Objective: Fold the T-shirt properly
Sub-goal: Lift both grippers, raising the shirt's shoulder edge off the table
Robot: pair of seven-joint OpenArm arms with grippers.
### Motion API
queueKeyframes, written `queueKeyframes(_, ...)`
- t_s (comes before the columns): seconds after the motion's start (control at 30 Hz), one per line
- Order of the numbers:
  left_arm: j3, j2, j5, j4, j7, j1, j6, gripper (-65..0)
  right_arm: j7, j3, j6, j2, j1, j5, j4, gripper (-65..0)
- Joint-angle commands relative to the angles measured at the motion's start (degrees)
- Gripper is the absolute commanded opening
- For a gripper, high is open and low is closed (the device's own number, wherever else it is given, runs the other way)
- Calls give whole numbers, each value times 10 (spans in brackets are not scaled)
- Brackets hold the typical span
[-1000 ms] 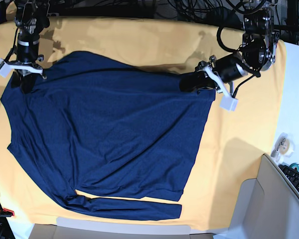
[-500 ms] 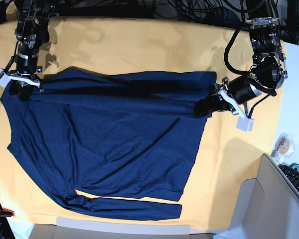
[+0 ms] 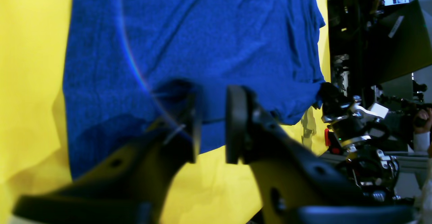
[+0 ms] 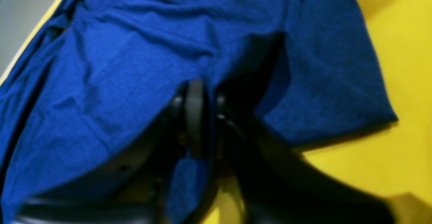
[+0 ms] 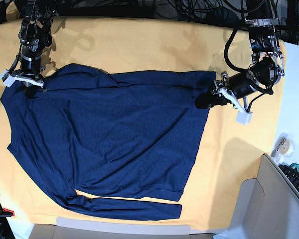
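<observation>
Lying flat on the yellow surface (image 5: 139,45): long-sleeved shirt (image 5: 109,139) | left claw (image 3: 211,124) apart at its hem edge, holding nothing | right claw (image 4: 202,116) nearly together on shirt's far corner | bare yellow all around

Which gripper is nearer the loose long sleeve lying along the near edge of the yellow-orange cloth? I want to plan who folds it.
Left, slightly. The left gripper sits at the dark navy-blue knit shirt's far corner above the sleeve's cuff; the right gripper is at the opposite far corner.
</observation>
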Motion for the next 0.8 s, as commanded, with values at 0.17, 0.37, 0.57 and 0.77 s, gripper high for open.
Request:
queueKeyframes(0.17, -4, -8, -13, 10, 6, -2, -1, -383, -44, 8, 6, 11, 16, -2, 13, -324)
queueKeyframes(0.37, -6, -15, -16, 20, 6, -2, 0, -383, -48, 8, 6, 13, 11, -2, 57, -310)
queueKeyframes(0.57, -6, -20, -16, 62, 2, 23, 3, -383, -43, 13, 6, 22, -35, -1, 120, -309)
queueKeyframes(0.77, -25, -13, -17, 64, 0, 49, 1, -383, -44, 100, 11, -65, -85, 6, 135, -311)
